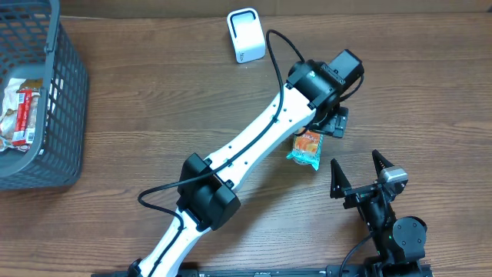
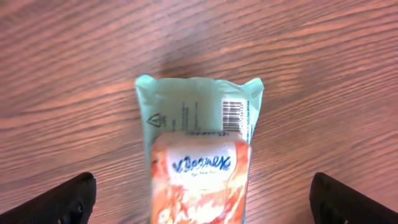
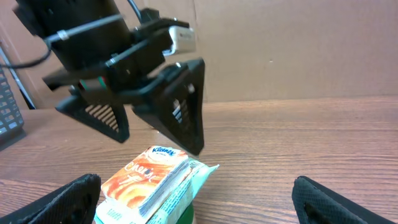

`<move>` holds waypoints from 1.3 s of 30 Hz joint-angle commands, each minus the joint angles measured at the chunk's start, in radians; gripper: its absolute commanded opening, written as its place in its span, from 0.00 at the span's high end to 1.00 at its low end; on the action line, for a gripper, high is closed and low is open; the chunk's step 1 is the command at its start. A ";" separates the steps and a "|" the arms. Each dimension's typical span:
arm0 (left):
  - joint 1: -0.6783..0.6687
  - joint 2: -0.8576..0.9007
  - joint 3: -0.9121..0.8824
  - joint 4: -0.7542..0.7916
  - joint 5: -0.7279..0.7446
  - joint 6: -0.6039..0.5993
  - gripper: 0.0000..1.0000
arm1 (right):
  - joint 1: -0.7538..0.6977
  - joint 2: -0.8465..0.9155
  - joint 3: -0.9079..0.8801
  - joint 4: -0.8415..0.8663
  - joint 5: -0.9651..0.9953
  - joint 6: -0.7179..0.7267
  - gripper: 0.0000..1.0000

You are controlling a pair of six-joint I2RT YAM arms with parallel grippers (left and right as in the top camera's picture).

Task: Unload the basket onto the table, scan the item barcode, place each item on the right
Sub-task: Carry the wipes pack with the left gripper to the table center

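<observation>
The item is a small tissue packet (image 1: 305, 148), orange on top with mint-green wrapping, resting tilted on a green object on the wooden table. In the left wrist view the packet (image 2: 199, 155) fills the middle, and a barcode (image 2: 231, 115) shows on its green end. My left gripper (image 1: 327, 123) hangs open just above it, its fingers (image 2: 62, 202) well clear on both sides. My right gripper (image 1: 360, 173) stands open a little nearer the front edge, pointing at the packet (image 3: 149, 183), which sits tilted there. Nothing is held.
A white scanner (image 1: 246, 36) stands at the back middle of the table. A grey mesh basket (image 1: 65, 100) with several packets sits at the far left. The left arm (image 1: 254, 146) runs diagonally across the middle.
</observation>
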 commanded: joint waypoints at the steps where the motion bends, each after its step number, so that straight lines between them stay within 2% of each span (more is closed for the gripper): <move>1: -0.001 -0.011 0.024 -0.030 0.005 0.064 0.02 | -0.003 -0.008 -0.011 0.003 0.010 0.004 0.00; 4: 0.000 -0.011 0.013 -0.046 -0.017 0.075 0.11 | -0.003 -0.008 -0.011 0.003 0.010 0.004 0.00; 8: 0.006 -0.011 0.011 -0.048 -0.026 0.093 0.34 | -0.003 -0.008 -0.011 0.003 0.010 0.004 0.00; 10: 0.018 -0.011 0.011 -0.049 -0.011 0.093 0.39 | -0.003 -0.008 -0.011 0.003 0.010 0.004 0.00; 13: 0.047 -0.011 0.011 -0.050 0.077 0.143 0.40 | -0.003 -0.008 -0.011 0.003 0.010 0.004 0.00; 16: 0.072 -0.011 0.011 -0.050 0.219 0.244 0.38 | -0.003 -0.008 -0.011 0.003 0.010 0.004 0.00; 18: 0.079 -0.011 0.011 -0.058 0.256 0.264 0.37 | -0.003 -0.008 -0.011 0.003 0.010 0.004 0.00; 23: 0.069 -0.011 0.010 -0.063 0.232 0.255 0.30 | -0.003 -0.008 -0.011 0.003 0.010 0.004 0.00; 30: 0.024 -0.010 -0.036 -0.044 0.110 0.184 0.24 | -0.003 -0.008 -0.011 0.003 0.010 0.004 0.00; 36: 0.014 -0.010 -0.098 -0.019 0.110 0.180 0.25 | -0.003 -0.008 -0.011 0.003 0.010 0.004 0.00; 38: 0.014 -0.010 -0.113 -0.011 0.106 0.181 0.29 | -0.003 -0.008 -0.011 0.003 0.010 0.004 0.00; 39: 0.016 -0.010 -0.113 -0.011 0.099 0.181 0.35 | -0.003 -0.008 -0.011 0.003 0.010 0.004 0.00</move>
